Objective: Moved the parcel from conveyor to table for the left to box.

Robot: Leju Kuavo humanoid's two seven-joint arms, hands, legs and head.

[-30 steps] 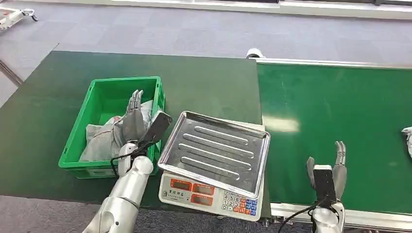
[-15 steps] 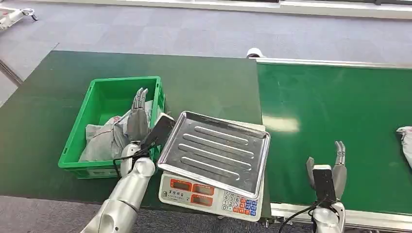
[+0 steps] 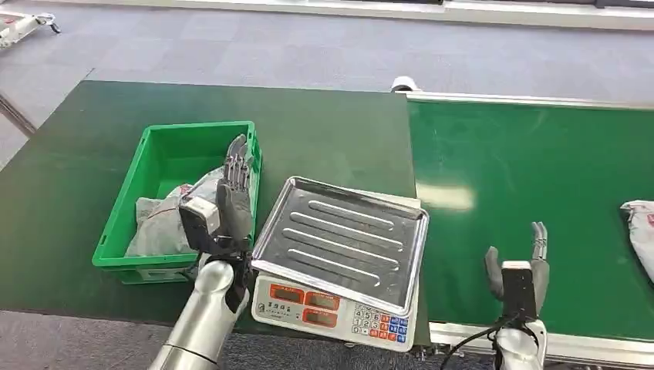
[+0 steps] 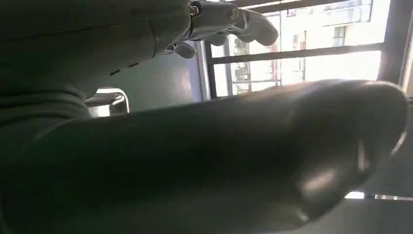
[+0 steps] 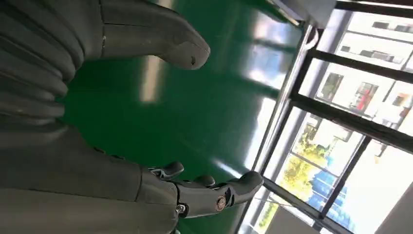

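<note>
Parcel (image 3: 638,228) at 3 o'clock on conveyor (image 3: 532,177): soft, light, crumply; grab mid-bulk. Right hand (image 3: 518,271) spread, empty; left hand (image 3: 231,193) likewise.

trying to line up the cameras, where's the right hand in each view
Head view: right hand at the lower right, open over the green conveyor belt.
Left wrist view: not in it.
Right wrist view: right hand comes in from the left edge, fingers spread.
Shared landmark: the conveyor belt.

Green table (image 3: 92,154): green crate (image 3: 127,210), scale (image 3: 332,308). Conveyor (image 3: 524,169): parcel (image 3: 640,227).
</note>
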